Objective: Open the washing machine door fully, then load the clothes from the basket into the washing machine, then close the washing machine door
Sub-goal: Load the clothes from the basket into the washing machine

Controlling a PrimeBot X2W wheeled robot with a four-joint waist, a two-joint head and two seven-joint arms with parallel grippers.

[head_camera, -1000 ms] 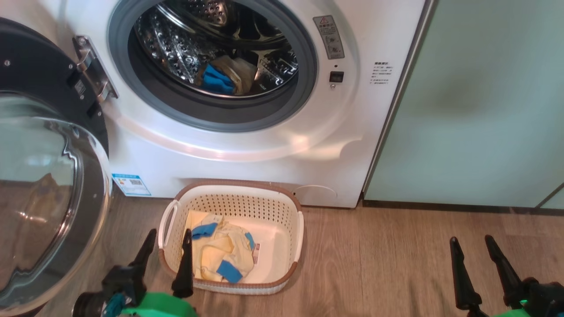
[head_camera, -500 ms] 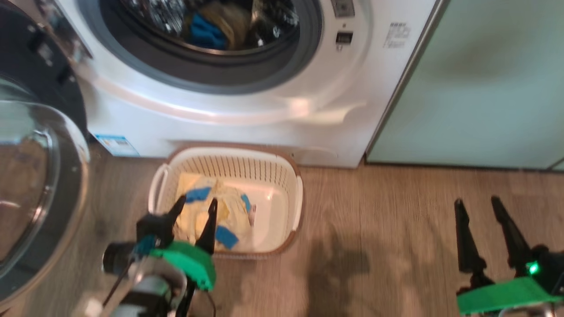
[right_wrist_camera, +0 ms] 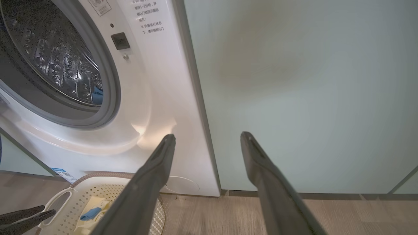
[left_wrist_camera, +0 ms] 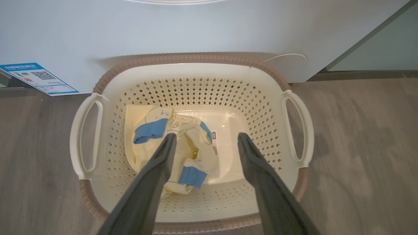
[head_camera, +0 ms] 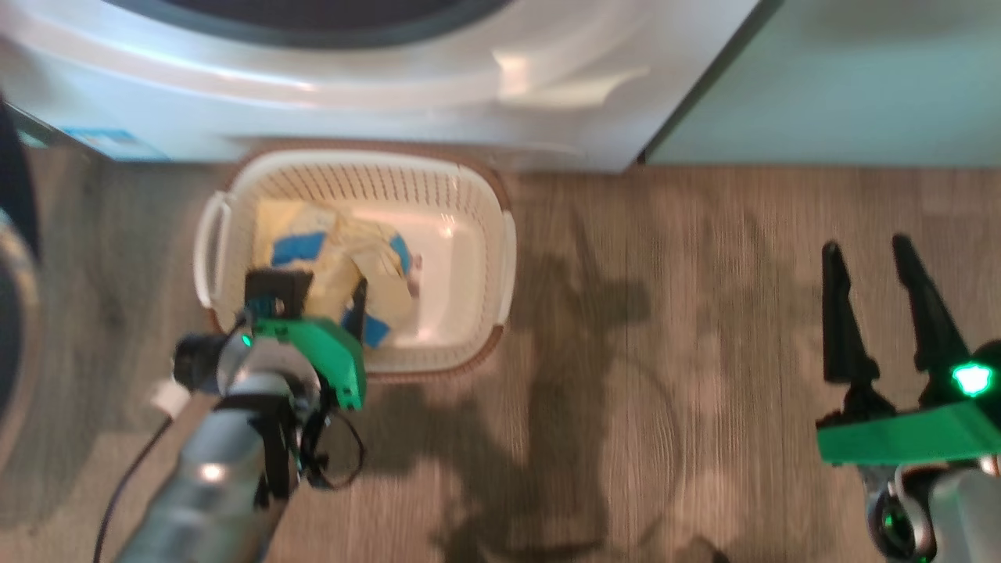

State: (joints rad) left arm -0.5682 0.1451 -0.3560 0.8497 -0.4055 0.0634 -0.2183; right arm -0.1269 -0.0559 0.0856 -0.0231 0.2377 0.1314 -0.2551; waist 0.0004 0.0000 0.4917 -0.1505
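Obs. Left gripper (left_wrist_camera: 206,135) hangs over the basket (left_wrist_camera: 196,58), jaws spread wide and holding nothing. One finger overlaps the clothes (left_wrist_camera: 192,147) in the wrist view, the other is over bare basket floor. Whether either tip touches yet cannot be told.

Placement. The clothes lie bunched in the left half of the basket, and the right half is bare but for a label. The straddle looks chosen so that a closing pinch gathers the heap's right edge. The basket stands on the wooden floor (head_camera: 665,352) just before the washing machine (left_wrist_camera: 163,29), with its far rim hard by the white front. Contact between them is unclear. This puts the load directly under the drum mouth (right_wrist_camera: 49,58), which makes for a short lift.

Right gripper (right_wrist_camera: 208,135) is also parted and empty. It is parked well to the right over bare floor, aimed at the seam between the machine and the pale green cabinet panel (right_wrist_camera: 310,98). Judged: it is kept clear of the left arm's route.

Edges and room. The perforated walls and both side handles hem in the descent. The washing machine door (head_camera: 12,195) shows as a dark blurred edge at far left, swung out, so sideways room is tighter there. Floor to the right is open. The rim could snag trailing cloth on the lift.
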